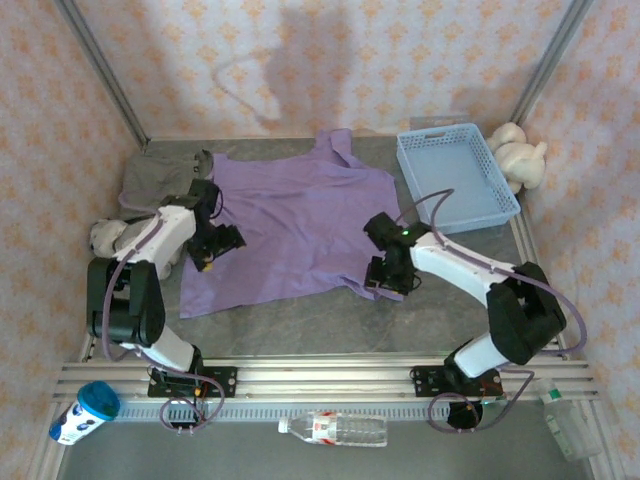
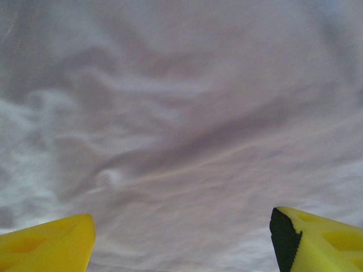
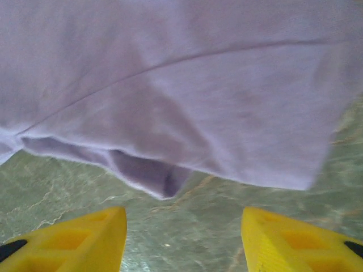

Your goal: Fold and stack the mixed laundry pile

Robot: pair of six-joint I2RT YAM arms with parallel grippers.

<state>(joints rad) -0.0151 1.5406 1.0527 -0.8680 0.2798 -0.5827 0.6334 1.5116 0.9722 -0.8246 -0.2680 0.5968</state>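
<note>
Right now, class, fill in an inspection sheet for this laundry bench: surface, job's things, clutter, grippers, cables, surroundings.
Surface: table, grey-green marbled, bare at the near edge.
Job's things: purple shirt spread out, wrinkled; grey garment bunched at far left.
Clutter: blue basket far right, plush toys beside it; bottle and cup by the near rail.
Grippers: left gripper open over the shirt; right gripper closing at the shirt's near hem.
Cables: cable looped above the right arm.
Surroundings: patterned walls.
</note>
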